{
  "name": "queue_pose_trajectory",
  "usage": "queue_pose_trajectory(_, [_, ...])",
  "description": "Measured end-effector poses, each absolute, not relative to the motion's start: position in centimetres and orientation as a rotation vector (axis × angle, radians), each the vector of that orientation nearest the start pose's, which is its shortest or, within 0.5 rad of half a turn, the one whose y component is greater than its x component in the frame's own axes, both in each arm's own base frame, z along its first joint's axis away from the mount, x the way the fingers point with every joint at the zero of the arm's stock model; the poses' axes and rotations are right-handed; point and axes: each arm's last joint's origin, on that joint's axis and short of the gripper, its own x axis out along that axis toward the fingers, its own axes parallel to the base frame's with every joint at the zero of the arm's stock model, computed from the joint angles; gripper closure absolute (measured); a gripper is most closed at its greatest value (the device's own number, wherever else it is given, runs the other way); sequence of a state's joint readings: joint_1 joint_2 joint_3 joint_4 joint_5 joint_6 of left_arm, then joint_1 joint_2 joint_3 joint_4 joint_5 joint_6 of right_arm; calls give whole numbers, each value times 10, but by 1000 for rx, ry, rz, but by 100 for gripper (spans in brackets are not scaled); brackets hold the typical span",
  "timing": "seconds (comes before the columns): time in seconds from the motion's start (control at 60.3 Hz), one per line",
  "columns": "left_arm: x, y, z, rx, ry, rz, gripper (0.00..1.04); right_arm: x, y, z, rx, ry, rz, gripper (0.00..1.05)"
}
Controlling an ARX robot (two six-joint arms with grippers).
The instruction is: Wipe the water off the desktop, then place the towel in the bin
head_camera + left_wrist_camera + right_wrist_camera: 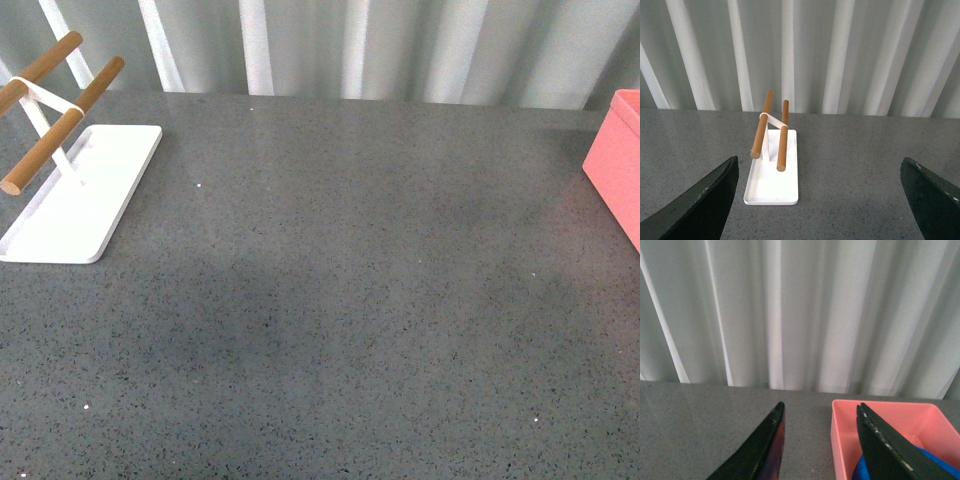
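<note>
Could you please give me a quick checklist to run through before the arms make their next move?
1. Towel in the bin: ok, blue cloth shows inside the pink box in the right wrist view.
2. Right gripper free of the towel: ok, jaws stand apart with nothing between them.
3. Left gripper empty: ok, jaws wide open, only the desktop and rack ahead.
4. Desktop dry: cannot tell, no puddle shows in the front view, but a thin film would be hard to see on the speckled surface.
5. Rack undisturbed: ok, upright on its white base.
</note>
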State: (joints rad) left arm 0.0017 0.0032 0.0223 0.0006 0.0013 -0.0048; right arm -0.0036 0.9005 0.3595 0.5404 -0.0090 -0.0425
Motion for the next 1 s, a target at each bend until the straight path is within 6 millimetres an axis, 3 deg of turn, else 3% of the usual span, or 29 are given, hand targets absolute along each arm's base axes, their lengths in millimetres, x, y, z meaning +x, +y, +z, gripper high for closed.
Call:
queue_pose_trajectory(0.232, [96, 0, 171, -5, -20, 2, 7, 171, 0, 210, -30, 8, 9, 102])
queue_pose_trajectory(0.614, [96, 0, 171, -5, -20, 1, 7, 144, 0, 186, -24, 7, 8, 102])
queue_pose_trajectory(0.996, [96, 0, 171, -5, -20, 1, 7, 127, 0, 176, -18, 4, 7, 102])
